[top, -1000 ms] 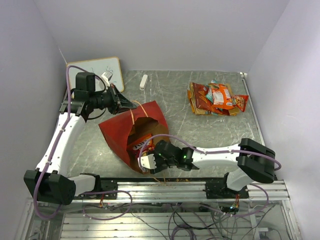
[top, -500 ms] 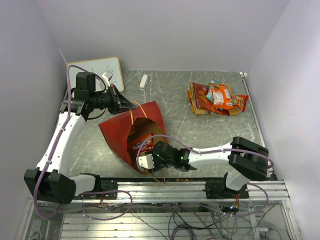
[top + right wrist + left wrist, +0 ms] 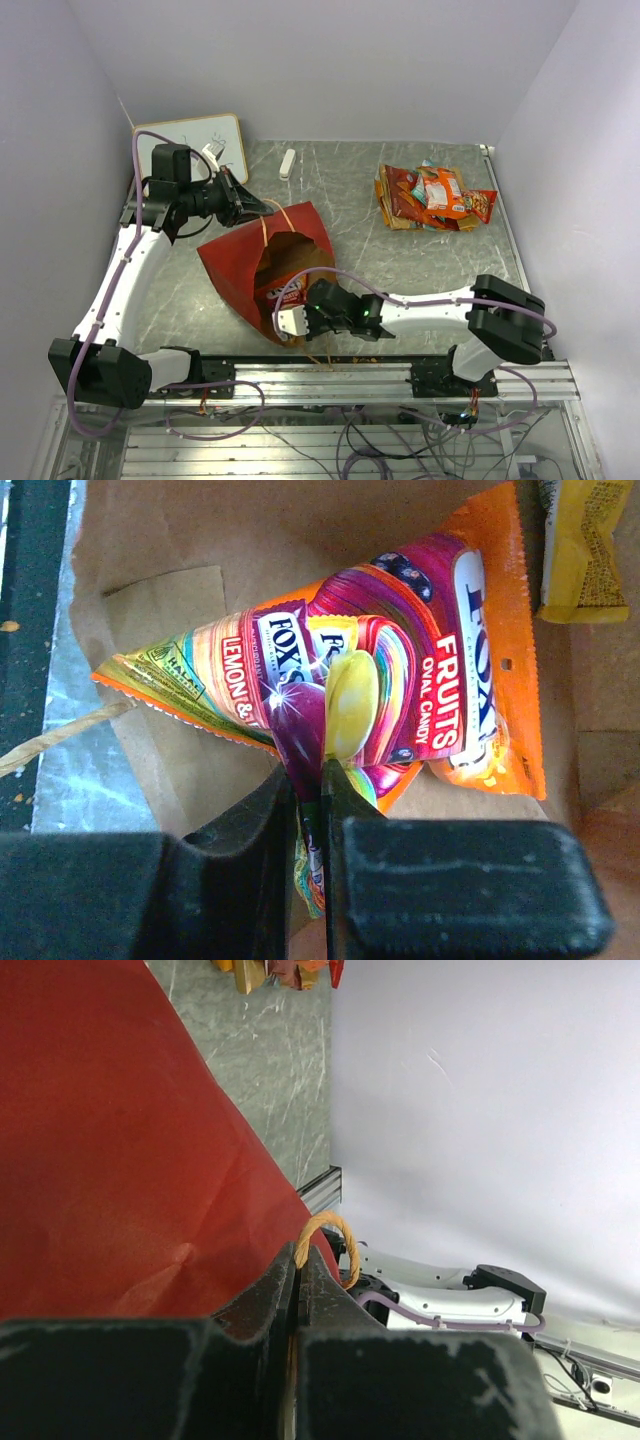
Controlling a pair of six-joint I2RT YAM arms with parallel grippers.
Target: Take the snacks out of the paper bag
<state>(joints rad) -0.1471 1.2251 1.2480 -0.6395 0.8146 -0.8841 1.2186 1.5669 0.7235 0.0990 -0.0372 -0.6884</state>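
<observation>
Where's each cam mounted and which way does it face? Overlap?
Top external: above and behind the bases, looking down at the grey table; both whole arms, left gripper, right gripper.
Left wrist: along its fingers, shut on the twine handle of the red paper bag, toward the right arm.
Right wrist: into the bag's brown inside; fingers shut on an orange foil candy packet.
Shared: top and left wrist both show the pile of foil snack packets.

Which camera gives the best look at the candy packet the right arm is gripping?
Right wrist: the Fox's candy packet fills the frame, label readable, pinched in the jaws of the right gripper. Top external shows only an orange sliver inside the paper bag. Left wrist misses it.
</observation>
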